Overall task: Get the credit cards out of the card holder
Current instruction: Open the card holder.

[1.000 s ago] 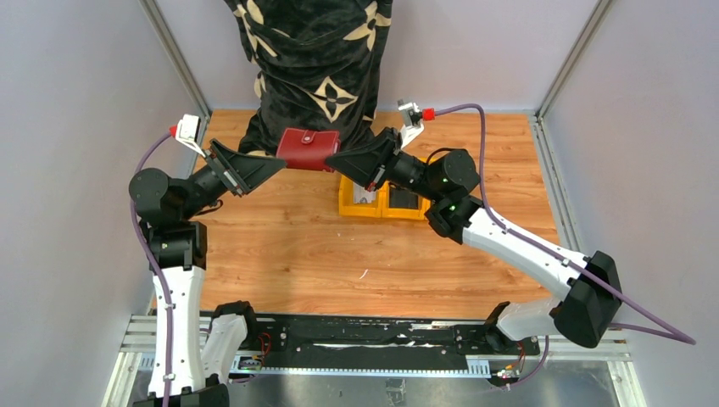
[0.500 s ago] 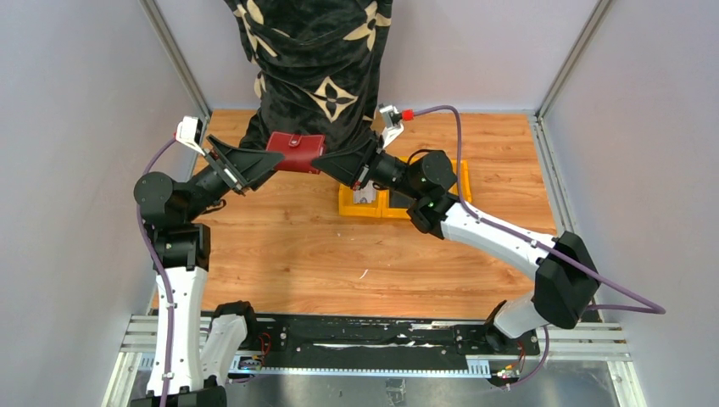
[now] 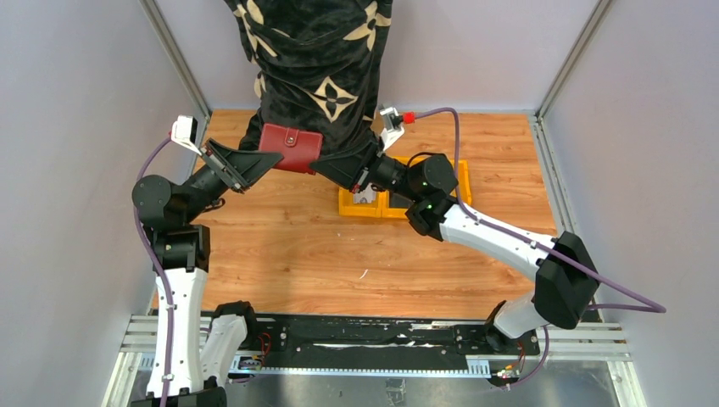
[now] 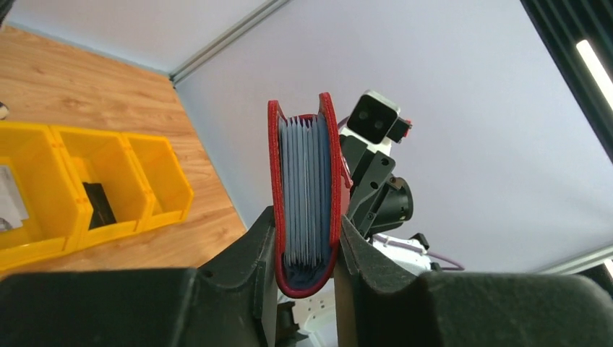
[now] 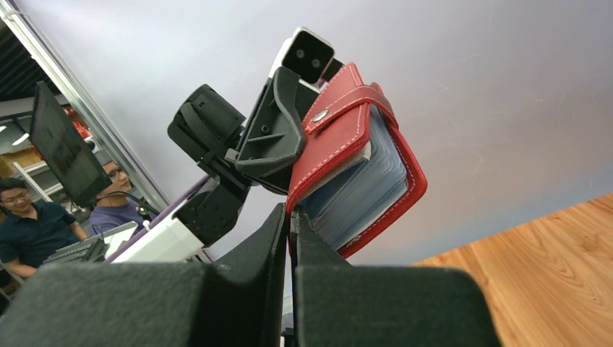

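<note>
Pinching shut on the edge of one red cover, the right gripper [image 5: 291, 225] holds the card holder [image 5: 340, 148] aloft. The left gripper [image 4: 307, 224] clamps the opposite end, one finger pressed to each cover. The wallet hangs between the two arms, above the table [image 3: 339, 254] and near the yellow bin [image 3: 398, 203]. Its strap tab [image 5: 340, 108] appears snapped down and its blue-grey sleeves [image 4: 303, 181] sit packed edge-on. No credit cards can be made out among them. The step in hand looks to be opening the holder. Next, one gripper would need to hold firm while the other frees the strap and spreads the covers.
</note>
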Action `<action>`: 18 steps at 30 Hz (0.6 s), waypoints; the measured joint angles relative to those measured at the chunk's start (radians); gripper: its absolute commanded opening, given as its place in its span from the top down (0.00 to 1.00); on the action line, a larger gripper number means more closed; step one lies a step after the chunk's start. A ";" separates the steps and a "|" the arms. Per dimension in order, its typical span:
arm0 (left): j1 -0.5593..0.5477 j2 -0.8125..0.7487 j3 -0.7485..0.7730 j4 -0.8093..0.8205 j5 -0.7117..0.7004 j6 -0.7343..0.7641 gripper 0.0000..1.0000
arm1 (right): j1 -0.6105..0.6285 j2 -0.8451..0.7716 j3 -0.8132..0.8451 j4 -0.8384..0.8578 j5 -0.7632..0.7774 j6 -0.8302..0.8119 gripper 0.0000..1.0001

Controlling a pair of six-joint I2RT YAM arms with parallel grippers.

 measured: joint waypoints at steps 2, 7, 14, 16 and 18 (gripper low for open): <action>0.000 0.000 0.000 0.003 -0.001 0.009 0.87 | 0.000 0.000 0.000 -0.010 -0.005 -0.004 0.61; -0.002 0.005 0.001 -0.025 0.000 0.104 0.97 | -0.010 -0.050 -0.014 -0.093 -0.043 -0.029 0.31; -0.004 -0.001 0.095 -0.266 0.000 0.391 0.99 | -0.085 -0.097 0.019 -0.314 -0.104 -0.096 0.23; -0.004 -0.008 0.111 -0.314 0.006 0.451 0.98 | -0.086 -0.074 0.074 -0.398 -0.130 -0.124 0.23; -0.004 -0.011 0.122 -0.366 0.016 0.511 0.98 | -0.086 -0.054 0.116 -0.462 -0.154 -0.150 0.22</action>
